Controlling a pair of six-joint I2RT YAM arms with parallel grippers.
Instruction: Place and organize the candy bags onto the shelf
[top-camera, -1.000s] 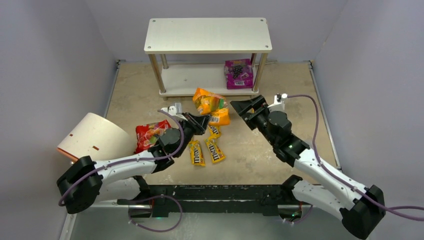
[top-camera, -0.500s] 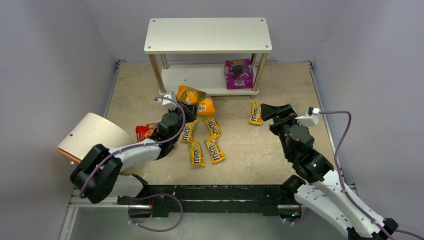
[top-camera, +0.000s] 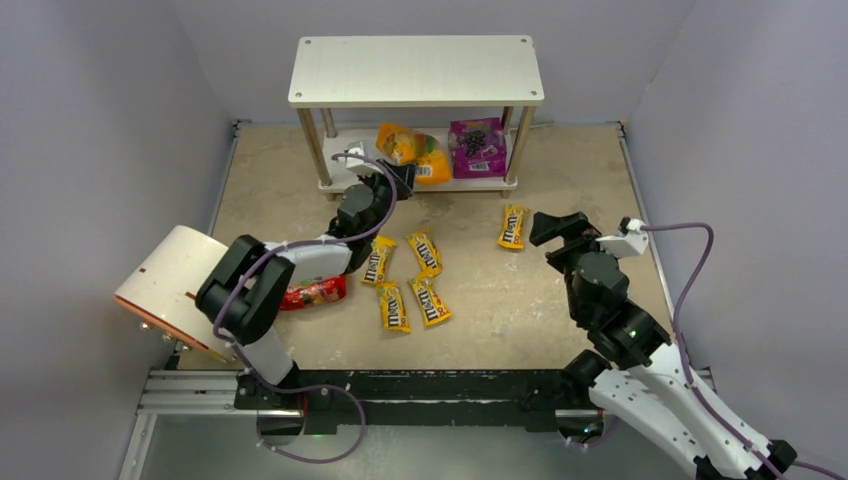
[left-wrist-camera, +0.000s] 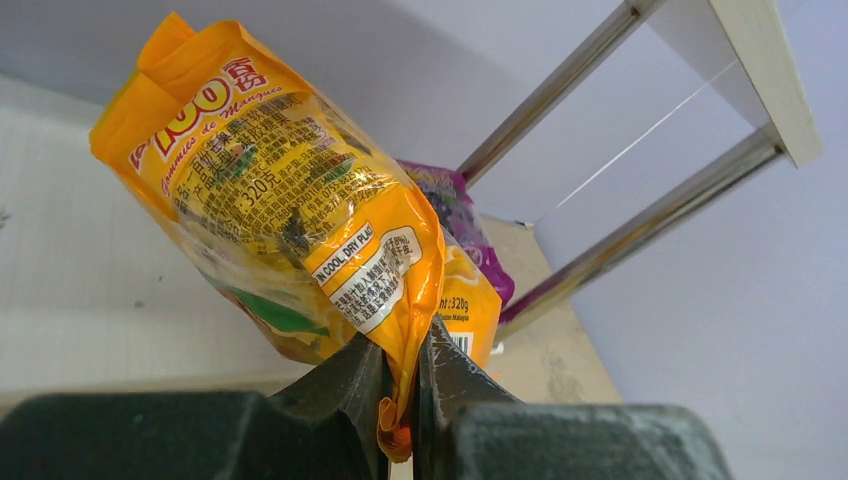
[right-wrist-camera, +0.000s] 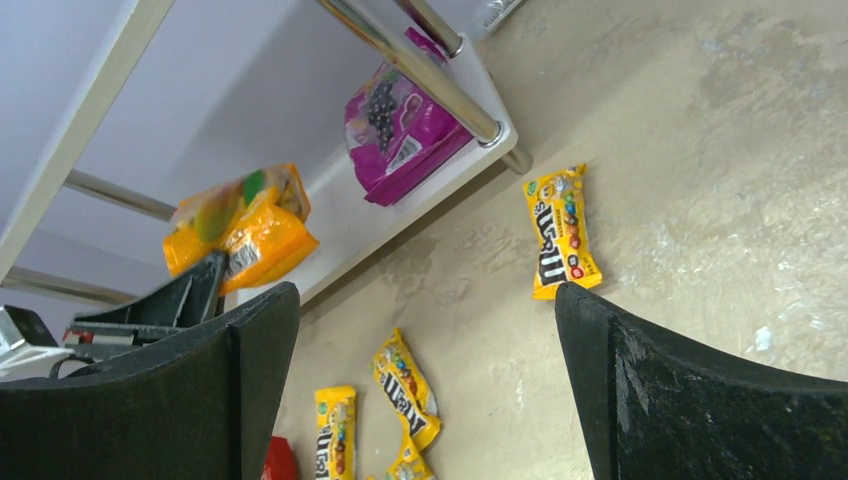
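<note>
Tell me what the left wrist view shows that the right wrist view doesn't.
Left wrist only: the seam of the glossy orange pouch clamped in the left pincer. Right wrist only: narrow yellow M&M's packets lying on the tan tabletop, framed by the open right pincer. Both: the orange pouch, the glossy purple pouch on the lower board, and the silver posts of the white shelf.

The left arm (top-camera: 300, 262) covers most of the red pouch (top-camera: 318, 293). In the left wrist view, the orange pouch (left-wrist-camera: 280, 200) hides all but a strip of the purple pouch (left-wrist-camera: 465, 225).
</note>
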